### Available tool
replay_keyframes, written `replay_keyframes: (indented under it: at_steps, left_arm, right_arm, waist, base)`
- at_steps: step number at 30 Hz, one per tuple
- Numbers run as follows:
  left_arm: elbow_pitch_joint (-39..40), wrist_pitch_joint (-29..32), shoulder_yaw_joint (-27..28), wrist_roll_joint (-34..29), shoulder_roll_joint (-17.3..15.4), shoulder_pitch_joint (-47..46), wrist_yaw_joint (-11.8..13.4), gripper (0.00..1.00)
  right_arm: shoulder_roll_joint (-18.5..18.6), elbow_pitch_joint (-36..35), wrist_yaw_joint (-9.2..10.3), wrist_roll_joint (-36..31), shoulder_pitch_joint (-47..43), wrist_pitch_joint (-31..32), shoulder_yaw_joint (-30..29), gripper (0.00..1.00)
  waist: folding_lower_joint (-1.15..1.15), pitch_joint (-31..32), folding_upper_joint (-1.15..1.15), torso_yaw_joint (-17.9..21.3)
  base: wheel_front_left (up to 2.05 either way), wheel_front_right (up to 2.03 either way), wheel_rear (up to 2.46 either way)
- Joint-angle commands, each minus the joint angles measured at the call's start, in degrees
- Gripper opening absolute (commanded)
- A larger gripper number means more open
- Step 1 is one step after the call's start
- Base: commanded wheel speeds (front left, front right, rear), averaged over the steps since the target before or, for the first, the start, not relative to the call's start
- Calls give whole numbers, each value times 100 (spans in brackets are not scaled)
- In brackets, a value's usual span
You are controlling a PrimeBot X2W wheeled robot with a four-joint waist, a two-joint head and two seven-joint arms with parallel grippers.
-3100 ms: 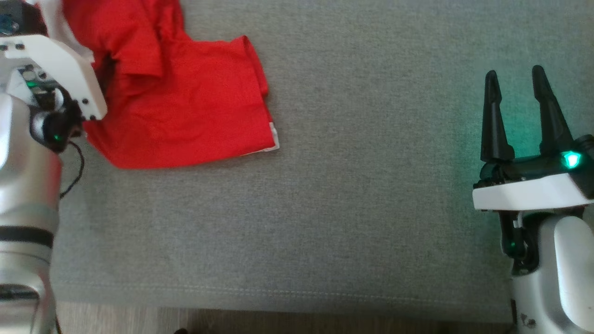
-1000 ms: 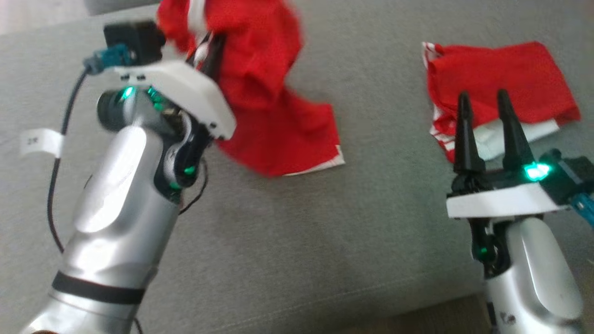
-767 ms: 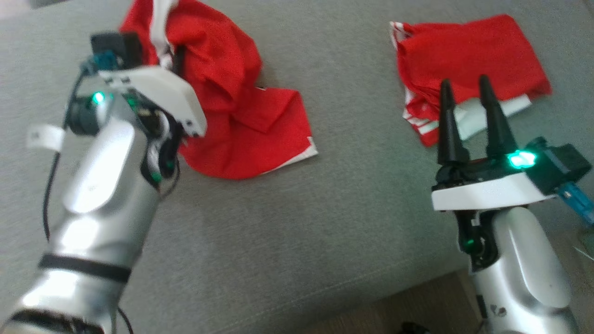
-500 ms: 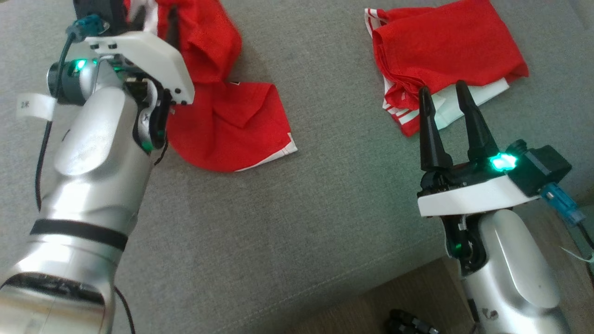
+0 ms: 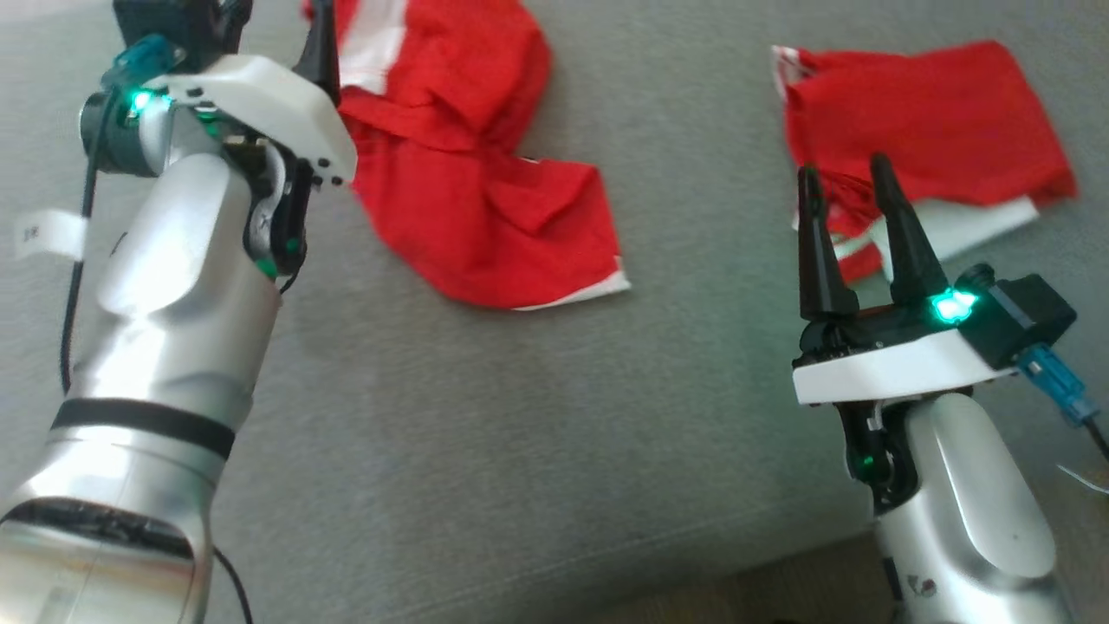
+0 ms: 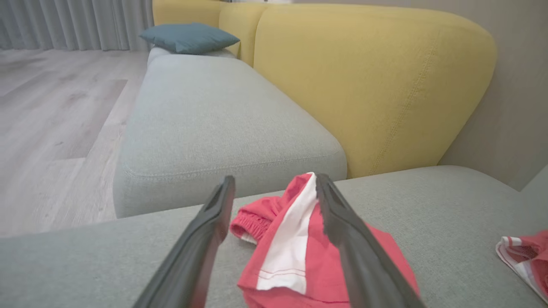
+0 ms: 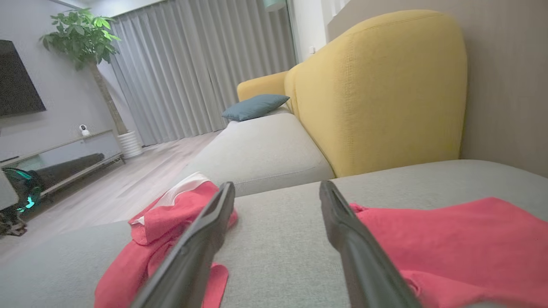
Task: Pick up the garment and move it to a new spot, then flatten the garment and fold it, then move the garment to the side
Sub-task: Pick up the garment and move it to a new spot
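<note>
The garment (image 5: 472, 178), red with white stripes, lies crumpled on the grey sofa seat (image 5: 520, 416) at the upper left of the head view. My left gripper (image 5: 277, 26) stands open above its left end. In the left wrist view the garment (image 6: 299, 252) lies on the cushion under the spread left gripper (image 6: 274, 179), whose fingers (image 6: 338, 222) hold nothing. My right gripper (image 5: 845, 169) is open and empty at the right, well apart from this garment. In the right wrist view the right gripper (image 7: 277, 185) has the garment (image 7: 171, 214) on its left.
A second red garment (image 5: 918, 130), folded, lies on the seat just beyond my right gripper. A yellow backrest (image 6: 364, 85) rises behind the seat, with a teal pillow (image 6: 188, 37) farther along. The seat's front edge (image 5: 606, 555) meets wooden floor (image 6: 51, 128).
My left gripper has opened and let go of the garment, which has dropped in a heap on the seat. The head camera has shifted; the right gripper stays open.
</note>
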State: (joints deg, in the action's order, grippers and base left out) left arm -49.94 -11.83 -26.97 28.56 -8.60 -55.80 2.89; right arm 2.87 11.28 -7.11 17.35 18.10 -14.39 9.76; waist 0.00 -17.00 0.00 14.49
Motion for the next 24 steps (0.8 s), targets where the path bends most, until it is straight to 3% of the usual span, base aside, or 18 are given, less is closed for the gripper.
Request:
replay_keyframes:
  at_steps: [1, 7, 12, 19, 24]
  left_arm:
    - [241, -98, 132, -21, -252, -82, -74, 100]
    - [818, -255, 125, -70, -486, 608, -95, 100]
    - [1891, -309, 243, -169, -688, 1728, 253, 100]
    - [3501, -315, 618, -340, -570, 3252, 770, 100]
    - [4087, -316, 744, -550, -403, 3846, 867, 100]
  right_arm:
    - [0, -131, -37, -63, -28, -60, 76, 100]
    - [0, -46, -37, -184, -213, -45, -49, 100]
    - [0, -9, -37, -221, -418, 24, -229, 100]
    - [0, 23, -37, -249, -653, 132, -254, 100]
    - [0, 34, -37, -250, -710, 186, -210, 100]
  waist:
    - [0, 239, 0, -340]
    - [0, 556, 0, -892]
    - [0, 887, 0, -1281]
    - [0, 1089, 0, -1458]
    - [0, 1084, 0, -1473]
  base:
    - [0, 0, 0]
    - [0, 0, 0]
    - [0, 0, 0]
    - [0, 0, 0]
    - [0, 0, 0]
